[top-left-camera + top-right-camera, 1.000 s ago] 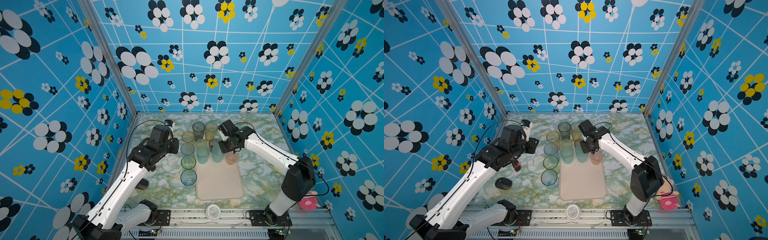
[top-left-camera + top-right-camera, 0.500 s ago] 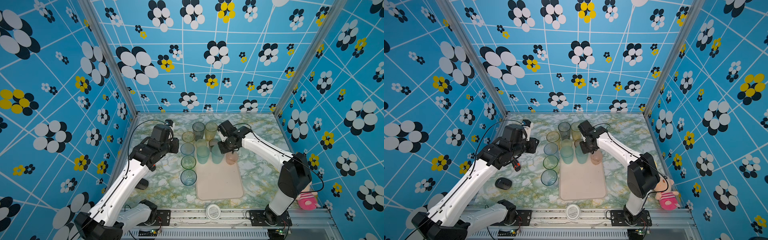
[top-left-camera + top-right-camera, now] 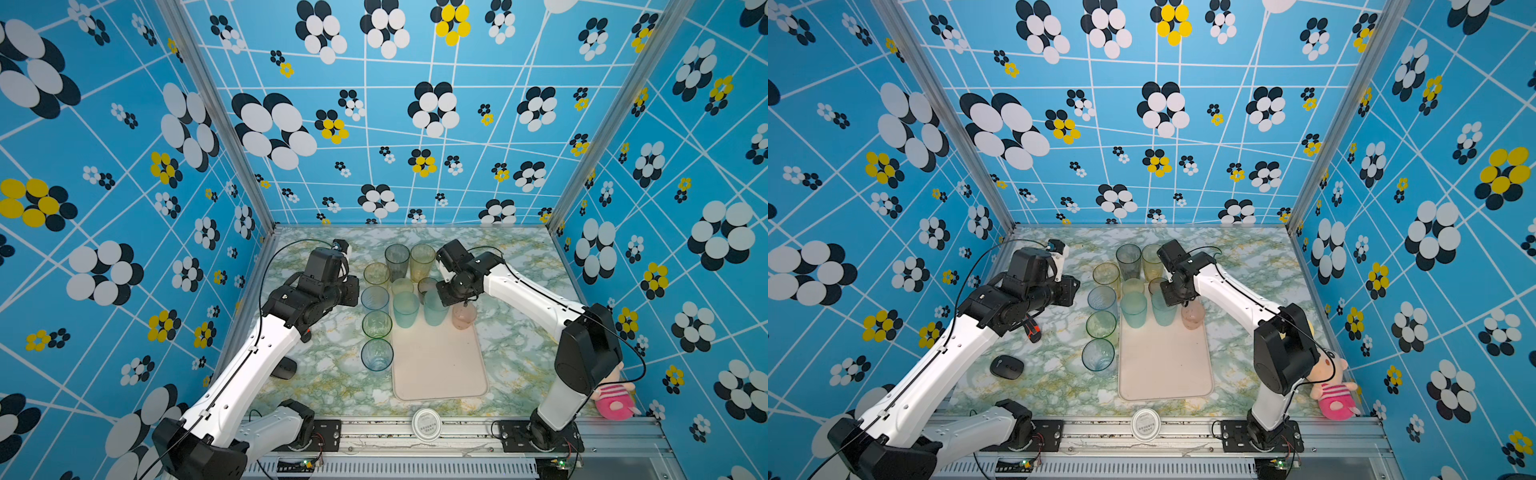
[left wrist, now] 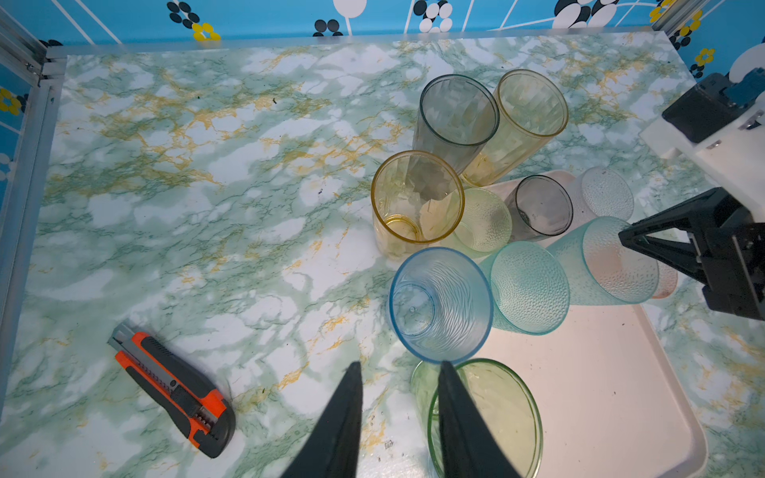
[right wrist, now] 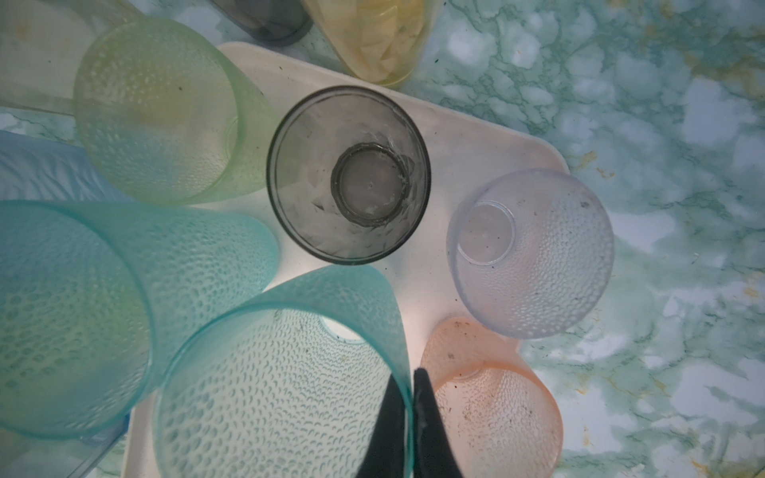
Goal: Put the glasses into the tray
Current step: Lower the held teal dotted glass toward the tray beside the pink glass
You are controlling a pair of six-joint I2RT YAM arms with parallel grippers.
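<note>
Right gripper (image 5: 407, 374) clenched on rim of teal glass (image 5: 269, 393) over tray (image 5: 455, 136). Left gripper (image 4: 399, 364) parted, grasping nothing, near green glass (image 4: 496, 414).

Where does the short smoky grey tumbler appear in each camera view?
In a top view: the short smoky grey tumbler stands at the far end of the tray, just behind a teal tumbler.
In a top view: the tumbler is in the same place.
Left wrist: it stands between a pale green tumbler and a clear tumbler.
Right wrist: it is mid-frame, seen from above, between the same two.
Shared landmark: the tray's far edge.
</note>
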